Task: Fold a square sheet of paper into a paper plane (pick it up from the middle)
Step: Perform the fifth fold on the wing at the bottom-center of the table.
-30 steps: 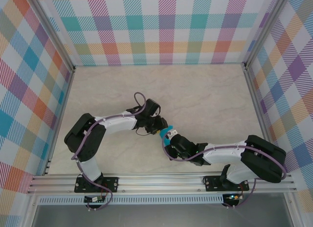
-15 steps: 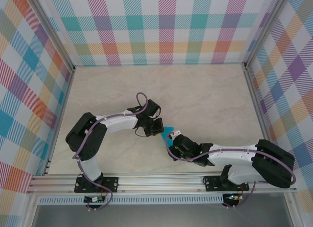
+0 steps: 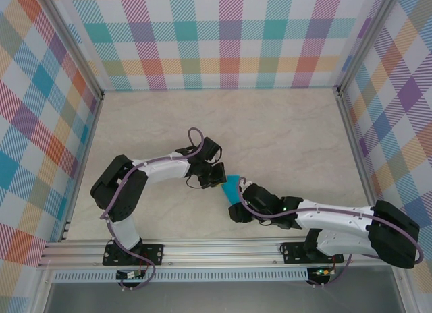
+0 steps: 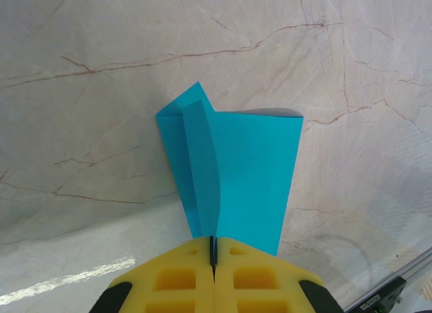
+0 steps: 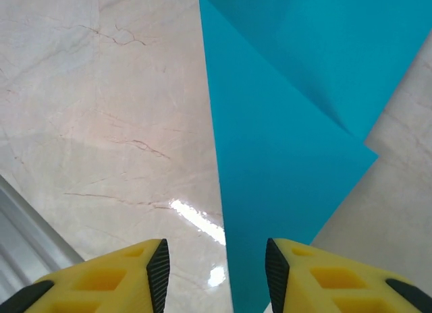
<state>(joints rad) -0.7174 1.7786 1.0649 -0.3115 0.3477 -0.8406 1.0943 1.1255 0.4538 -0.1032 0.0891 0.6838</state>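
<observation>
Teal-blue folded paper plane (image 4: 243, 171) is tapering toward left gripper (image 4: 213, 249), which is pinching its narrow end, wide end pointing away; right gripper (image 5: 214, 259) is gaping partway.

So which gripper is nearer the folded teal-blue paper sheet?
Left. The left gripper is shut on the teal-blue paper sheet; the right gripper is open, the sheet's edge between its jaws.

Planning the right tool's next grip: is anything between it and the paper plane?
Nothing visible. The paper plane lies directly ahead of the open right tool, its edge reaching between the jaws over the table. The left tool pinches its narrow end.
</observation>
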